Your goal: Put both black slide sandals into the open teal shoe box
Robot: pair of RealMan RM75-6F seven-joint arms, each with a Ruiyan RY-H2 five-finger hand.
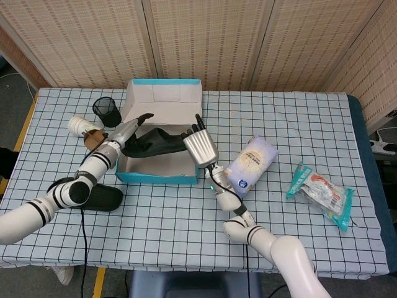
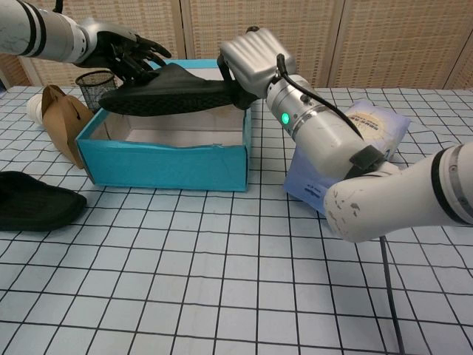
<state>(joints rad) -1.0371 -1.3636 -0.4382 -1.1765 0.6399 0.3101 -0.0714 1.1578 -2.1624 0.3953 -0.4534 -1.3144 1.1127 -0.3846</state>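
Bright, even indoor light; soft shadows, sharp focus throughout.

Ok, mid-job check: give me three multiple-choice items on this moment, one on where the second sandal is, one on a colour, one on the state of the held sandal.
1. Where is the sandal that no hand touches?
A. inside the box
B. on the table, left of the box
C. on the rice bag

2. What colour are the shoe box's outer walls?
A. teal
B. red
C. brown

3. How is the other sandal held?
A. lying flat on the box floor
B. above the box, with a hand at each end
C. hanging from the left hand alone

Answers:
1 B: the free sandal lies on the checked cloth beside the box.
2 A: the shoe box shows teal sides.
3 B: the held sandal spans the box opening, clear of its floor, with the left hand at one end and the right hand at the other.
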